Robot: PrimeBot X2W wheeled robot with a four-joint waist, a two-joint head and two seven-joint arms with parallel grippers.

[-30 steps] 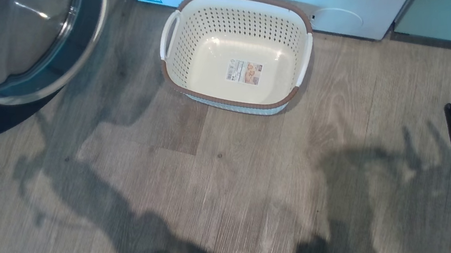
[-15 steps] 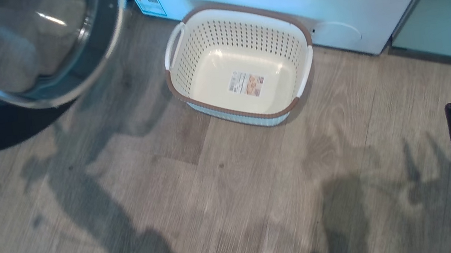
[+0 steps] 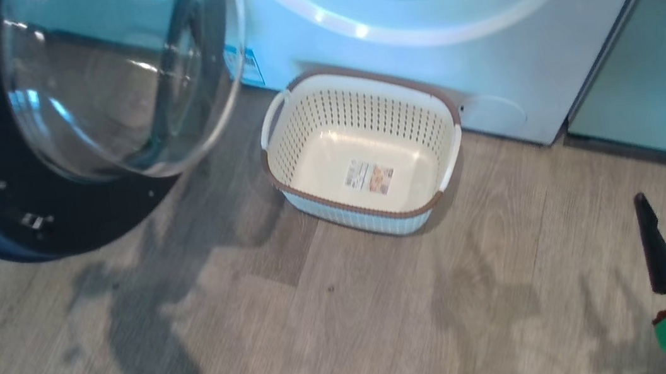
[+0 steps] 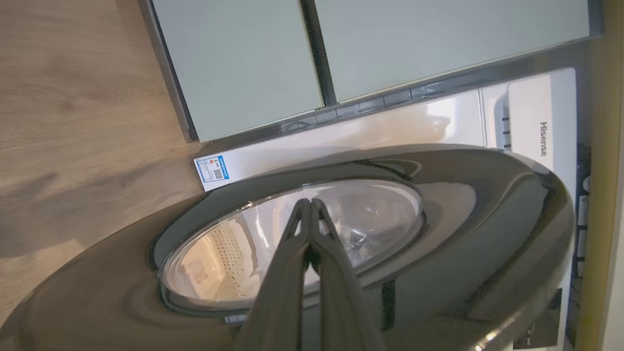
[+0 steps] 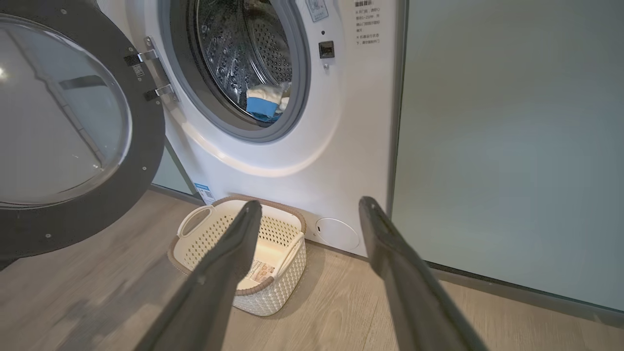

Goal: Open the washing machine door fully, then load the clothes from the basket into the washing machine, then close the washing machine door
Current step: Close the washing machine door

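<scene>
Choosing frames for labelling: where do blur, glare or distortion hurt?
Head view: floor motion-smeared, glare bleaches the washer, door glass shows reflections. Left wrist view: lens stretches the door into an oval. Right wrist view: drum crisp, right claw soft up close.

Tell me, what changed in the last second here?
Mostly the head camera tilted up, bringing more of the washing machine into view. The washing machine door now overlaps the blue sticker, perhaps swinging shut a little. Nothing was gripped or released. The basket stayed empty; the right gripper stayed open.
</scene>
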